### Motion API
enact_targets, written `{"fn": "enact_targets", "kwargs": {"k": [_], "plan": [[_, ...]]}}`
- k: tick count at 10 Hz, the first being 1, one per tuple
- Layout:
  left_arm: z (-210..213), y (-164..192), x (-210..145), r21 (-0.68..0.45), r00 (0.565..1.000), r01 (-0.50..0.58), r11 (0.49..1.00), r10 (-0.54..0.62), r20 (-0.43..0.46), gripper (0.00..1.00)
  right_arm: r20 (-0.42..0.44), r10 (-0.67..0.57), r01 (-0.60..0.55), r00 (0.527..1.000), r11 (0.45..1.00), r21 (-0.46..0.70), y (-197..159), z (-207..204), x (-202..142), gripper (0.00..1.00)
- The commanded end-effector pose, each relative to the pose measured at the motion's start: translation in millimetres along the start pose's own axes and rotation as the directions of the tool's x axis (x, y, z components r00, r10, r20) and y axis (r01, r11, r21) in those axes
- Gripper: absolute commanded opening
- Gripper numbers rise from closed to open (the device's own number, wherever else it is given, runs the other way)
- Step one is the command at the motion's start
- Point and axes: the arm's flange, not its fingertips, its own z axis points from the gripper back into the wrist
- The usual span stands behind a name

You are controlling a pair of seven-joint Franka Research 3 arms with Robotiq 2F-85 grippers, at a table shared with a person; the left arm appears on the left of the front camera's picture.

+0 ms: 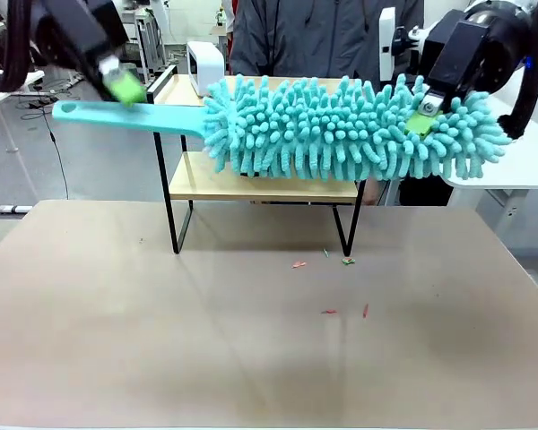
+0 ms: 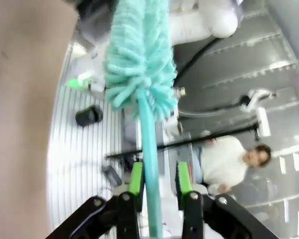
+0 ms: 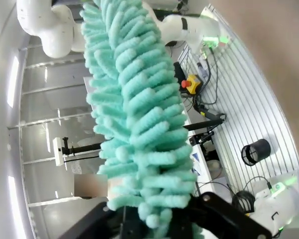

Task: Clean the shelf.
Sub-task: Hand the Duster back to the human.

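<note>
Duster (image 1: 350, 130) lies lengthwise in front of the shelf (image 1: 251, 179), level with its top board. Left end effector (image 1: 121, 82) is letting go of the handle; right end effector (image 1: 423, 115) pinches the fluffy head, so both sit equally near.

The duster (image 1: 354, 130) is turquoise all over, its shaggy microfibre head and its flat plastic handle (image 1: 130, 115) the same pale blue-green. The shelf (image 1: 251, 179) has light, honey-coloured wooden boards in a thin black frame. The left gripper (image 2: 158, 181) is black with bright green pads, and so is the right gripper (image 1: 423, 115). The table (image 1: 117, 322) is a plain matt beige-grey, dotted with small red and green scraps (image 1: 327, 287). The person (image 1: 318, 40) behind wears a dark grey jacket.
</note>
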Motion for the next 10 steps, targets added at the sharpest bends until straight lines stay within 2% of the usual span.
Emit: {"fn": "enact_targets", "kwargs": {"k": [1, 2, 3, 4, 5, 6, 7, 8, 9, 10], "plan": [[34, -20, -29, 0.019, 0.949, 0.052, 0.998, -0.056, 0.309, 0.74, 0.049, 0.026, -0.026, 0.998, 1.0, -0.007, 0, 18, -19, 0.0], [60, -21, -59, 0.03, 0.868, 0.052, 0.998, -0.06, 0.493, 1.0, 0.109, 0.03, -0.03, 0.994, 1.0, -0.004, 2, 34, -33, 0.0], [82, -18, -86, 0.05, 0.722, 0.042, 0.998, -0.065, 0.689, 1.0, 0.179, 0.046, -0.047, 0.983, 0.999, 0.001, 7, 50, -50, 0.0], [99, -10, -115, 0.081, 0.506, -0.003, 0.997, -0.068, 0.86, 1.0, 0.304, 0.064, -0.069, 0.951, 0.998, 0.004, 16, 69, -72, 0.0], [111, 6, -138, 0.115, 0.293, -0.15, 0.982, -0.067, 0.954, 1.0, 0.468, 0.074, -0.102, 0.88, 0.994, 0.034, 26, 90, -99, 0.0], [119, 27, -156, 0.085, 0.121, -0.236, 0.968, -0.058, 0.991, 1.0, 0.668, 0.036, -0.106, 0.743, 0.992, 0.065, 32, 109, -133, 0.0], [122, 45, -164, 0.066, 0.049, -0.3, 0.952, -0.054, 0.997, 1.0, 0.796, 0.012, -0.124, 0.605, 0.989, 0.078, 31, 119, -160, 0.0], [124, 65, -167, 0.031, -0.003, -0.307, 0.951, -0.033, 0.999, 1.0, 0.88, -0.035, -0.114, 0.474, 0.988, 0.1, 20, 124, -182, 0.0], [125, 83, -167, 0.017, -0.051, -0.362, 0.932, -0.038, 0.998, 1.0, 0.921, -0.124, -0.041, 0.369, 0.988, 0.149, 3, 125, -194, 0.0], [123, 99, -164, -0.006, -0.067, -0.371, 0.929, -0.02, 0.998, 1.0, 0.936, -0.225, 0.055, 0.27, 0.974, 0.219, -21, 124, -198, 0.0]]}}
